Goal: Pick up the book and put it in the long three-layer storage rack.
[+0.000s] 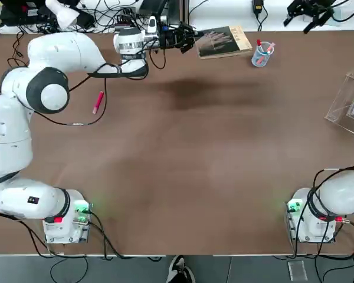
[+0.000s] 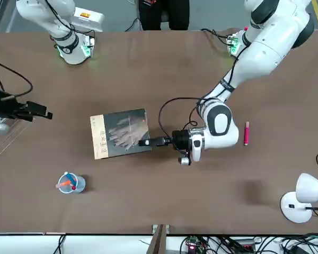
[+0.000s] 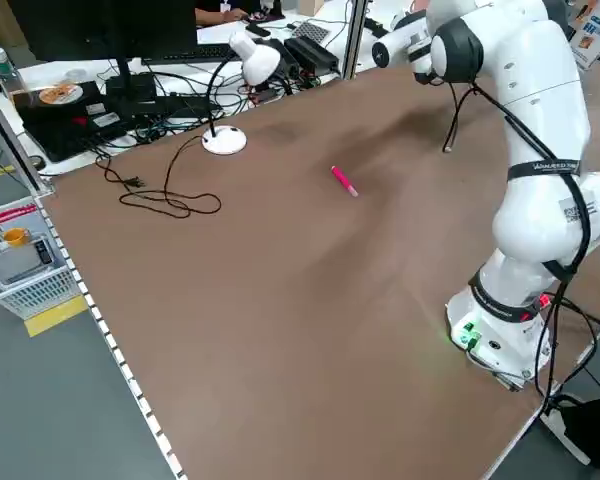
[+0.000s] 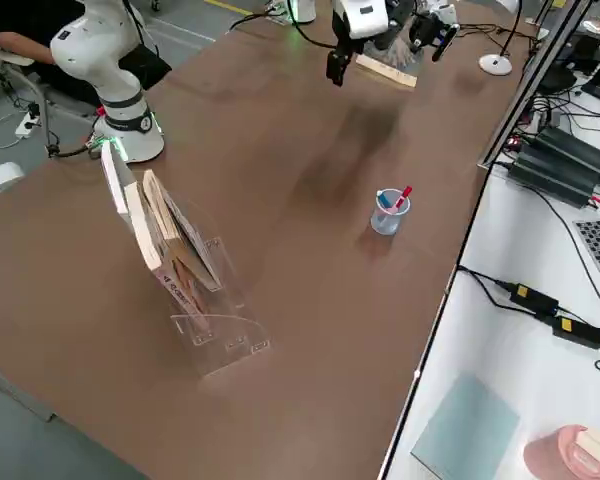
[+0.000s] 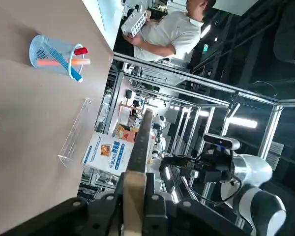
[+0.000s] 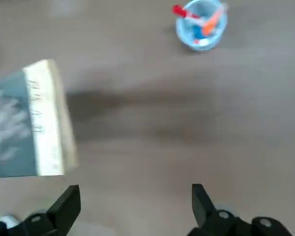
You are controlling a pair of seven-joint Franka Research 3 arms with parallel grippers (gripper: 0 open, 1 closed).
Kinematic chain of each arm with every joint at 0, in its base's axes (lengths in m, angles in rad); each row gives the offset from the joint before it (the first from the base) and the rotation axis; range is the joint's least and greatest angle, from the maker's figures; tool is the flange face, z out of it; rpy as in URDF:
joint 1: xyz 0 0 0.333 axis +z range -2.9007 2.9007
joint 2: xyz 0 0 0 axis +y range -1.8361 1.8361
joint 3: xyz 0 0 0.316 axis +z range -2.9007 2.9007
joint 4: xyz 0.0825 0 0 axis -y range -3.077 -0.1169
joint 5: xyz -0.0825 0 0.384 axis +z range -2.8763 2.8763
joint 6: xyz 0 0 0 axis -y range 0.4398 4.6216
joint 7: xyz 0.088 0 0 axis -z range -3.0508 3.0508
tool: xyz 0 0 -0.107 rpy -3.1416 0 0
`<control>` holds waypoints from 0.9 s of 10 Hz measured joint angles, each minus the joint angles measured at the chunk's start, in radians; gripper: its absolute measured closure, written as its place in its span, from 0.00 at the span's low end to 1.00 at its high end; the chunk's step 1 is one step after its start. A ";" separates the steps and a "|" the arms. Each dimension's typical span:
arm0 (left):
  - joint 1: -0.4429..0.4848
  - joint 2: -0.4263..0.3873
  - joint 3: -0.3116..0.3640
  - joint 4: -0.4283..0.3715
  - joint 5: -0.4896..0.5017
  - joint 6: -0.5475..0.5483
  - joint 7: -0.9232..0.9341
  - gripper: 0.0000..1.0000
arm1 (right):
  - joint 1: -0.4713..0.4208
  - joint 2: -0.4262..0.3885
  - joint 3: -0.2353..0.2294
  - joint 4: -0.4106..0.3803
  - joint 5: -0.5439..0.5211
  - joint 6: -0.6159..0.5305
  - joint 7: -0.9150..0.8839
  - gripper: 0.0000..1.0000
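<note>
Up at 12 o'clock, left gripper (image 1: 192,40) is clamped on the book (image 1: 224,41) — keep it level, swing toward the rack (image 1: 348,100) at 3.

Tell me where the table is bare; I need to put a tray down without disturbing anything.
The wide middle of the table is bare, from the arm bases up to the pink marker and across toward the storage rack. The far edge is crowded: the left gripper shut on the book, beside the pen cup.
</note>
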 joint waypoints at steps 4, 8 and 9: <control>0.000 0.000 0.000 0.001 0.000 0.000 0.000 0.98 | -0.047 0.050 -0.057 0.001 0.248 -0.065 -0.095 0.00; -0.001 0.001 0.000 0.001 0.000 0.000 0.000 0.98 | -0.079 0.124 -0.086 0.002 0.454 -0.134 -0.202 0.00; -0.001 0.001 0.000 0.001 0.000 0.000 0.000 0.98 | -0.086 0.150 -0.088 0.002 0.503 -0.150 -0.228 0.00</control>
